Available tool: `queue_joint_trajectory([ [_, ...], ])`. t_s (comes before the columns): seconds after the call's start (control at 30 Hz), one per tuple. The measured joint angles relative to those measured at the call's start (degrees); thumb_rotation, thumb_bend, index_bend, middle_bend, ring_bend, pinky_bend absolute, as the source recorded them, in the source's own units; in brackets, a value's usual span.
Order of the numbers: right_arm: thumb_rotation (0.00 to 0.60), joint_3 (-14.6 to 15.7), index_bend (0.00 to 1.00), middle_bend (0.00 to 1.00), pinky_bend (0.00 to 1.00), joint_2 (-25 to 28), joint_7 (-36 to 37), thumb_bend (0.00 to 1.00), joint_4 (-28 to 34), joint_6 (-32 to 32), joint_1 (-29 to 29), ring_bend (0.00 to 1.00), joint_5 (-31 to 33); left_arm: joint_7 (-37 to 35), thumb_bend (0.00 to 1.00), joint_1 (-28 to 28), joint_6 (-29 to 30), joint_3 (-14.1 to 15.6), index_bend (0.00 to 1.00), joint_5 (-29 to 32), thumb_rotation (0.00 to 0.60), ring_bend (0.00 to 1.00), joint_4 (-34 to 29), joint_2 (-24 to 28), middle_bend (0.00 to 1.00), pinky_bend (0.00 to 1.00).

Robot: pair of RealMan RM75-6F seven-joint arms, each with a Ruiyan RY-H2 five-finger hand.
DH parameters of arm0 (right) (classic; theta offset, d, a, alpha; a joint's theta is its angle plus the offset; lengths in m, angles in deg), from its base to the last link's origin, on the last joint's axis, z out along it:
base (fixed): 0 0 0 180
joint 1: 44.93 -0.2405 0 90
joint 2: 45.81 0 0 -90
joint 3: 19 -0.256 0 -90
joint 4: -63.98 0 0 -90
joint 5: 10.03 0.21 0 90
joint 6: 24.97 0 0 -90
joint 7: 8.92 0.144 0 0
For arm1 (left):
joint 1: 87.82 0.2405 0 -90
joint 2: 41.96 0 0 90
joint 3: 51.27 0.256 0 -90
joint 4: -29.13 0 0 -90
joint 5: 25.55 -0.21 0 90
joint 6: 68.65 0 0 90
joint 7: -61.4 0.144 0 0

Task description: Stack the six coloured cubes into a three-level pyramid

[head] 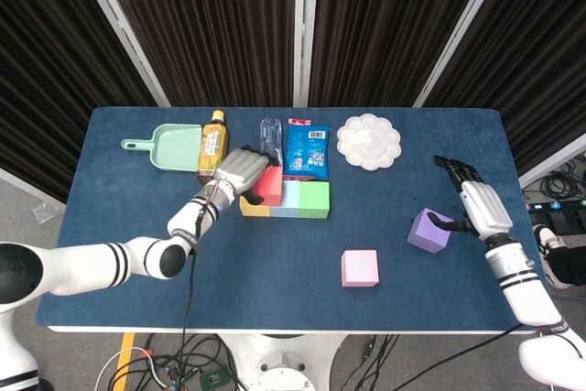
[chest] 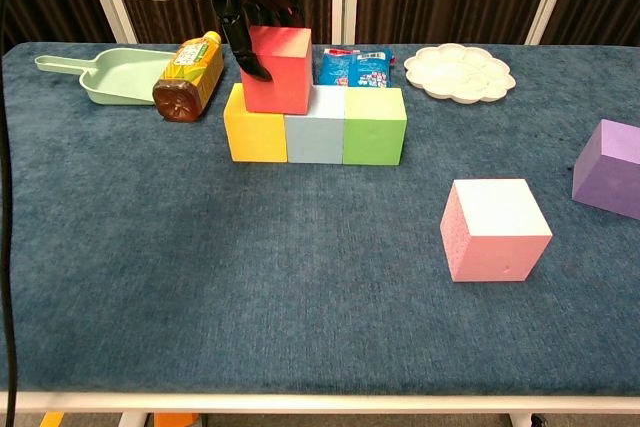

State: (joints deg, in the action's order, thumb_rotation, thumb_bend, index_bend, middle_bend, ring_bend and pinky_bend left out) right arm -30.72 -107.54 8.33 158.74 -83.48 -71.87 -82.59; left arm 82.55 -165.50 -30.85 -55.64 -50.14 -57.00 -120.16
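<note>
Now left hand (chest: pixel 248 9) gripping red cube (chest: pixel 277 69)

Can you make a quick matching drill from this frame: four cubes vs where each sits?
Things:
1. red cube
2. green cube
3. pink cube
4. purple cube

Places:
A. alone on the cloth, near the front edge
B. right end of the bottom row
C. beside the right hand
D. on the second level, gripped by the left hand

Pairs: 1-D, 2-B, 3-A, 4-C
</note>
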Motion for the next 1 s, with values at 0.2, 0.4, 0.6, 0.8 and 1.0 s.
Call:
queue_joint_trajectory([
  [0.2, 0.600, 0.03, 0.00, 0.10, 0.00, -0.05, 0.23, 0.20, -0.21, 0.18, -0.02, 0.00, -0.05, 0.58, 0.25, -0.22, 0.60, 0.36, 0.34, 0.84, 0.600, 0.17, 0.57, -0.64, 0.20, 0.14],
  [0.4, 0.600, -0.04, 0.00, 0.10, 0.00, -0.21, 0.49, 0.20, -0.50, 0.27, -0.09, 0.00, -0.08, 1.04, 0.25, -0.40, 0.46, 0.63, 0.33, 1.45, 0.600, 0.17, 0.56, -0.80, 0.20, 0.14],
  [0.6, 0.600, -0.07, 0.00, 0.10, 0.00, -0.35, 0.78, 0.20, -0.78, 0.25, -0.10, 0.00, -0.20, 1.63, 0.24, -0.68, 0.43, 0.83, 0.22, 1.58, 0.600, 0.17, 0.28, -0.67, 0.18, 0.14],
  [0.8, 0.600, -0.12, 0.00, 0.10, 0.00, -0.37, 1.11, 0.20, -0.96, 0.08, 0.03, 0.00, -0.24, 2.20, 0.23, -1.10, 0.23, 1.25, 0.14, 2.37, 0.600, 0.17, 0.11, -0.62, 0.16, 0.14],
  [1.0, 0.600, -0.16, 0.00, 0.10, 0.00, -0.42, 1.14, 0.20, -0.99, -0.08, 0.10, 0.00, -0.27, 2.48, 0.22, -1.33, 0.27, 1.42, 0.08, 2.76, 0.600, 0.17, -0.27, -0.41, 0.14, 0.14],
])
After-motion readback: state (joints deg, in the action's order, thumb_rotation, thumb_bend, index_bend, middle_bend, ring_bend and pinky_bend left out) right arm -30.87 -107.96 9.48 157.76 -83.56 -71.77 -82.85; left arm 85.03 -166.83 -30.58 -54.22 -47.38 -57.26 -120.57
